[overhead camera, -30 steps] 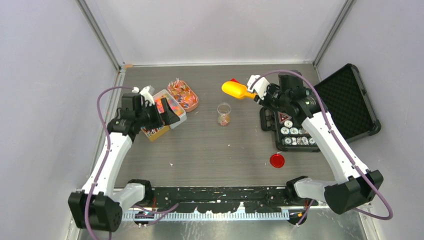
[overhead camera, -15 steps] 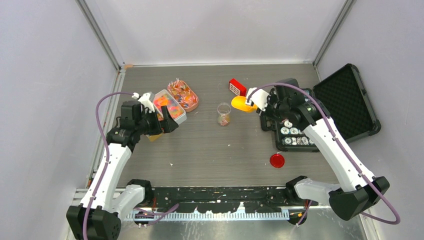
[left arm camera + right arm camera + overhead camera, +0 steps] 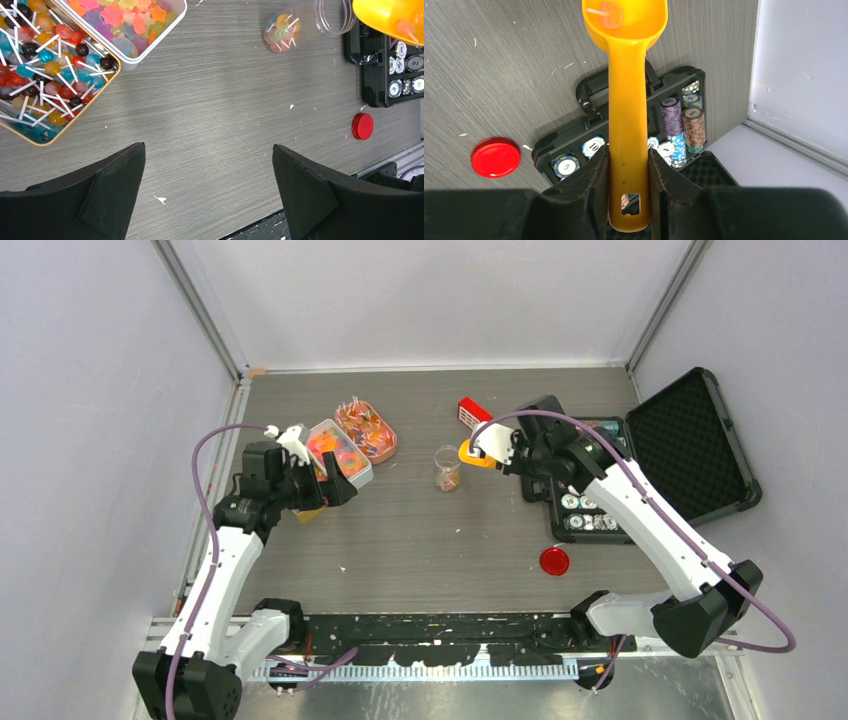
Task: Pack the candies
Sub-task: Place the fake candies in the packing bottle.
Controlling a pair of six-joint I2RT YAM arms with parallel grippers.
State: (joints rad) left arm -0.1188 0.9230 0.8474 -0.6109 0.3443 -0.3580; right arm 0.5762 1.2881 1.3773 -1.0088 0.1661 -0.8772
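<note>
My right gripper (image 3: 629,162) clamped the scoop (image 3: 628,90) by its handle. Both wrist views showed one candy (image 3: 609,12) in the bowl ahead of my fingers. My left gripper (image 3: 207,152) hung wide open, with candies (image 3: 280,34) in the jar (image 3: 447,468) far ahead of it.

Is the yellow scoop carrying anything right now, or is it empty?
Nearly empty: the yellow scoop, held by the right gripper, carries a single pink lollipop in its bowl; nothing more is visible.
</note>
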